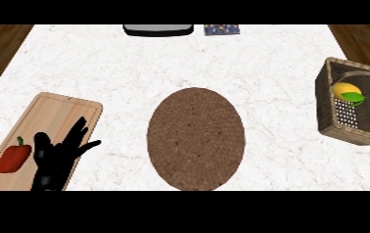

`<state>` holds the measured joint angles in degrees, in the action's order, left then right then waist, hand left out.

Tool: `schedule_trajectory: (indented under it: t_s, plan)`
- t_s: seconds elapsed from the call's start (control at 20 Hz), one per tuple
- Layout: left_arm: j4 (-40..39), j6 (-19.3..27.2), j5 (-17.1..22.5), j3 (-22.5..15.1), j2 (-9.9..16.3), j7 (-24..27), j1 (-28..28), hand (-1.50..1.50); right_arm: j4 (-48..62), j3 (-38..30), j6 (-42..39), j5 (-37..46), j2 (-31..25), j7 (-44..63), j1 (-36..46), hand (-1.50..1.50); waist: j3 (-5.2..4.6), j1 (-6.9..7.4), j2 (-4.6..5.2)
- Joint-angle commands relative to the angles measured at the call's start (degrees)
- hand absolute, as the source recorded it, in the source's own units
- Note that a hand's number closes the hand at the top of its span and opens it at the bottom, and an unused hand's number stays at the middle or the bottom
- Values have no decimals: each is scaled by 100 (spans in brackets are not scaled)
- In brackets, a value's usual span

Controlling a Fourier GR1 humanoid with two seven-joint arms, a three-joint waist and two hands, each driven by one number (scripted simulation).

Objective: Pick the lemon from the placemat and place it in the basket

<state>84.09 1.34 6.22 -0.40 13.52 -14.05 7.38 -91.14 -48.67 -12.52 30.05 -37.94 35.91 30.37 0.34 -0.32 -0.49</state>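
The left hand [56, 159] showed at the lower left of the frame, fingers straight and spread, holding nothing, resting over the wooden cutting board [61, 110] beside a red pepper [14, 157]. The right hand was nowhere to be seen. Out from there, the brown oval placemat [196, 138] lay bare at the centre. The lemon [345, 91] already sat inside the wicker basket [327, 100] at the right edge. By my reckoning the placing step was done; the next move called only for keeping clear of the basket.
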Motion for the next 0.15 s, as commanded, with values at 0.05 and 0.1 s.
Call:
schedule_trajectory:
  t_s: [0.05, 0.1]
  plan:
    - [-295, 25, -149, -104, -148, 97, 287, 0, 110, -805, -341, -470, -539, 62, -457, -150, -33, -44, 32]
    - [-205, 68, -192, -153, -126, -128, 200, 0, -151, -1109, -598, -730, -517, 65, -725, -150, -32, -115, 17]
